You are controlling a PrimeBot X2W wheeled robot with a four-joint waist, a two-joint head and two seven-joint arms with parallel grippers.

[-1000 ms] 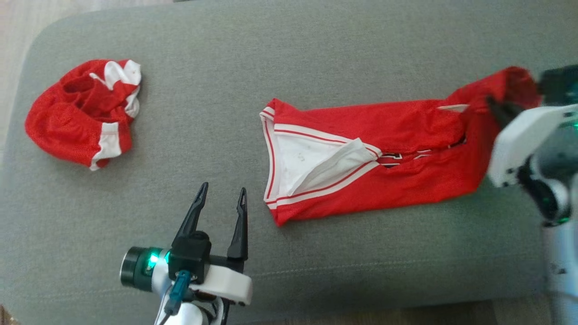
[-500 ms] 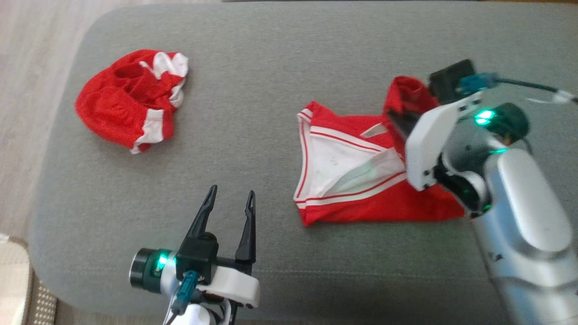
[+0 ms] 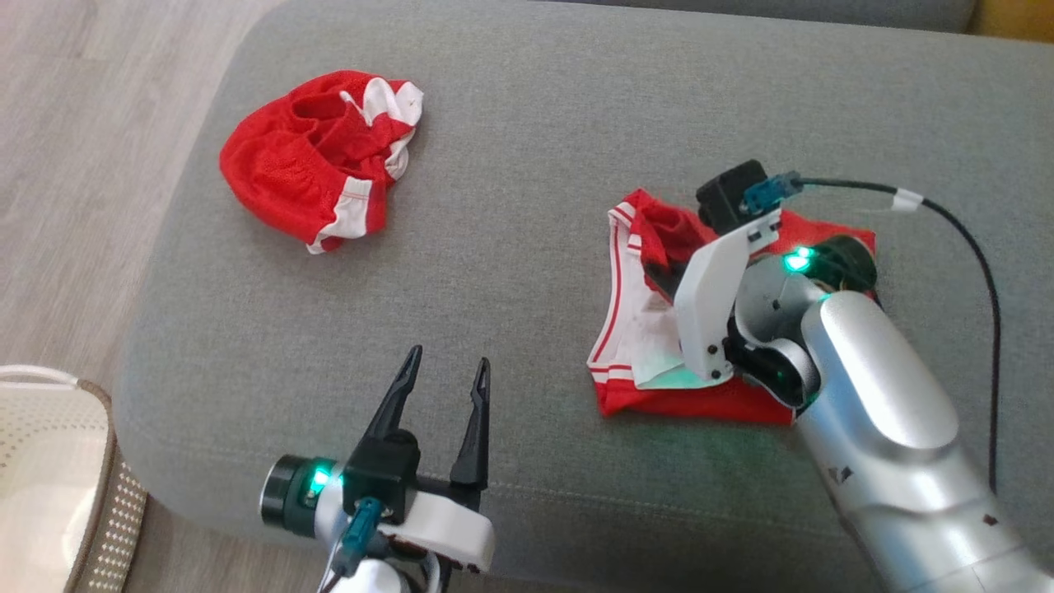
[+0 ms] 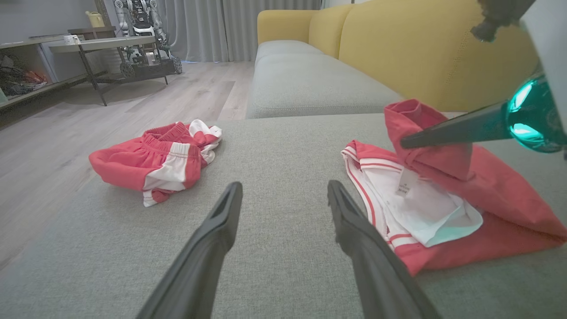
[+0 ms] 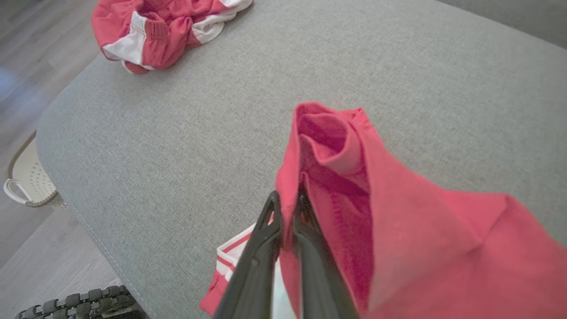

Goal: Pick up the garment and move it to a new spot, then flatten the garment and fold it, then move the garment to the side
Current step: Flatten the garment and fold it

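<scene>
The garment (image 3: pixel 634 338), a red jersey with white trim, lies on the grey cushion (image 3: pixel 527 115), doubled over on itself. My right gripper (image 3: pixel 659 265) is shut on its red hem and holds that end above the white collar part. In the right wrist view the red fabric (image 5: pixel 398 230) is pinched between the closed fingers (image 5: pixel 288 208). My left gripper (image 3: pixel 445 366) stands open over bare cushion, left of the garment and apart from it. In the left wrist view the garment (image 4: pixel 425 212) shows beyond the open fingers (image 4: pixel 230 208).
A second crumpled red and white garment (image 3: pixel 321 185) lies at the cushion's far left. A pale woven basket (image 3: pixel 111 502) stands on the wood floor (image 3: pixel 82 165) by the cushion's front left corner. A yellow sofa back (image 4: pixel 421 48) rises behind.
My right gripper has carried the jersey's far end leftward over its collar end, so the jersey is now doubled up. The camera has shifted. My left gripper stays open but has shifted a little left over the cushion.
</scene>
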